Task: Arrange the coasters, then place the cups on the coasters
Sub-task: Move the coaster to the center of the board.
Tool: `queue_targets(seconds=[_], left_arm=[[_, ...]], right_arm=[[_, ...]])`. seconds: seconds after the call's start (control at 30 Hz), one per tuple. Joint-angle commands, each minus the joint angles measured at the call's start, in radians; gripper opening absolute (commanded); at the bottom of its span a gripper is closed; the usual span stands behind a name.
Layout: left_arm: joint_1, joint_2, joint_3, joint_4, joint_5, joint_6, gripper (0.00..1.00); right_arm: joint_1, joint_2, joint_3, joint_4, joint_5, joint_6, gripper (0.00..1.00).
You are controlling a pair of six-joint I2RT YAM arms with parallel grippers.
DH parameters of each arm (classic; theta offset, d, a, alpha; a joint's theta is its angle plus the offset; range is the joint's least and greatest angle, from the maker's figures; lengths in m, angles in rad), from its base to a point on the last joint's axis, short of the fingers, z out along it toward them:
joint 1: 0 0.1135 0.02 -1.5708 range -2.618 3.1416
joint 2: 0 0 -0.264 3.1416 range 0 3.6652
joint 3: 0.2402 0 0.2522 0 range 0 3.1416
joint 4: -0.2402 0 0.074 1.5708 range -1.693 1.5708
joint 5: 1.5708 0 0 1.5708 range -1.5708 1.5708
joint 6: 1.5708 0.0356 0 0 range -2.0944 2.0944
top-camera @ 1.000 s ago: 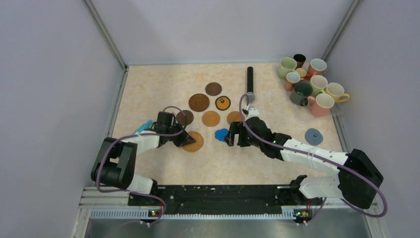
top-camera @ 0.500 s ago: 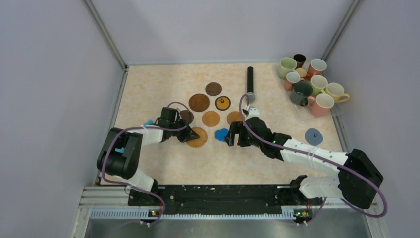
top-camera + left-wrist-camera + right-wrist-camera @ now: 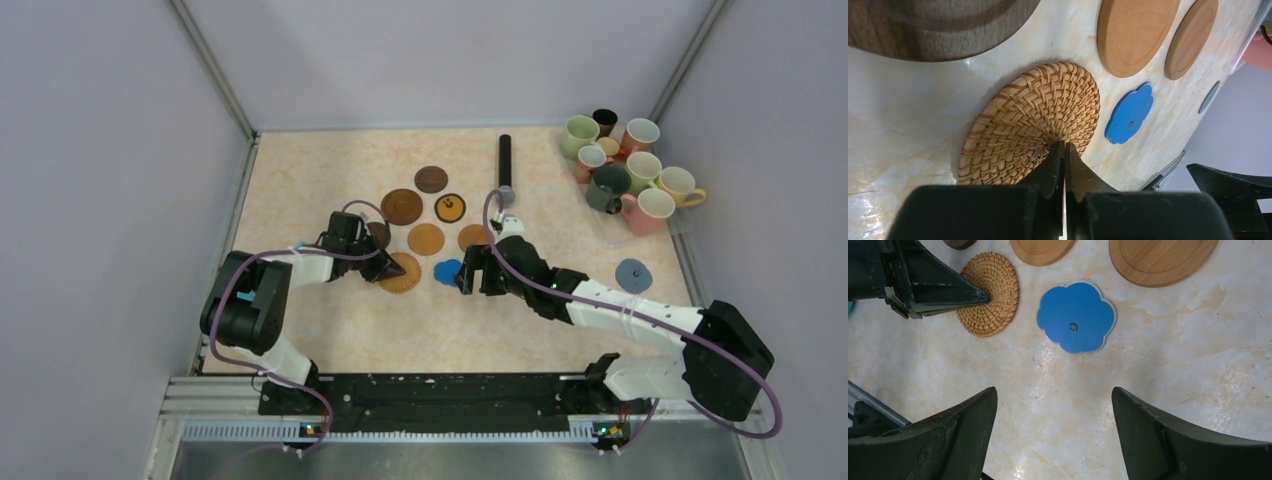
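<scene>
Since a second ago the woven coaster (image 3: 402,273) has slid right, closer to the blue flower coaster (image 3: 447,270), dragged by my left gripper (image 3: 380,266). Its jaws are pressed together and hold nothing, with the tips bearing down near the middle of the weave. The woven coaster now sits just left of the blue flower coaster, with a gap between them. My right gripper (image 3: 1053,392) hovers spread wide and empty on the near side of the flower. The grey-blue coaster (image 3: 633,273) lies well right of the flower. The cups (image 3: 620,165) are bunched far right and beyond it, none on a coaster yet.

Risks:
- The tips skid off the weave and I lose the drag.
- Pushing further rides the woven coaster onto the flower.
- The two grippers are close and could clash.
</scene>
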Motion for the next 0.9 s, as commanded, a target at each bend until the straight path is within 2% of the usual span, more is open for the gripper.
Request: queue_targets(seconds=[0.0, 0.5, 0.73, 0.87], left_arm=[[-0.003, 0.032, 0.007, -0.026, -0.106, 0.052, 0.00], [-0.006, 0.050, 0.049, -0.034, -0.127, 0.091, 0.00], [-0.010, 0.032, 0.055, -0.060, -0.093, 0.093, 0.00], [-0.023, -0.018, 0.081, -0.094, -0.059, 0.093, 0.06]], right_arm=[[0.000, -0.014, 0.037, -0.004, 0.019, -0.020, 0.84], [-0.001, -0.016, 0.050, -0.024, 0.019, -0.024, 0.84], [-0.001, -0.017, 0.060, -0.028, 0.018, -0.022, 0.84], [0.000, -0.012, 0.071, -0.030, 0.012, -0.021, 0.84]])
